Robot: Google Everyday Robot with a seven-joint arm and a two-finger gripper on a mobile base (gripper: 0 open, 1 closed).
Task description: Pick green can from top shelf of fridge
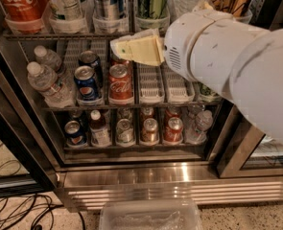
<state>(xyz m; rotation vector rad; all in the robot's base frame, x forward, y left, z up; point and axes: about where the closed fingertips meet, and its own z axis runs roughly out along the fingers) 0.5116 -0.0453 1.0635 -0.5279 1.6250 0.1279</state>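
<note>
The green can (150,1), tall and lime with dark streaks, stands in a clear cup holder (152,23) on the top shelf (78,34) of the fridge (179,186); its top is cut off by the frame. My gripper (118,47), cream-coloured on a bulky white arm (227,56), points left just below the top shelf's front edge. It sits below and slightly left of the green can, not touching it, and holds nothing visible.
A large Coca-Cola can (18,1) and other cans stand on the top shelf. Water bottles (47,80), a Pepsi can (87,83) and a Coke can (119,83) sit on the middle rack beside white ribbed lanes (150,83). A clear tub (150,217) and cables (16,214) lie on the floor.
</note>
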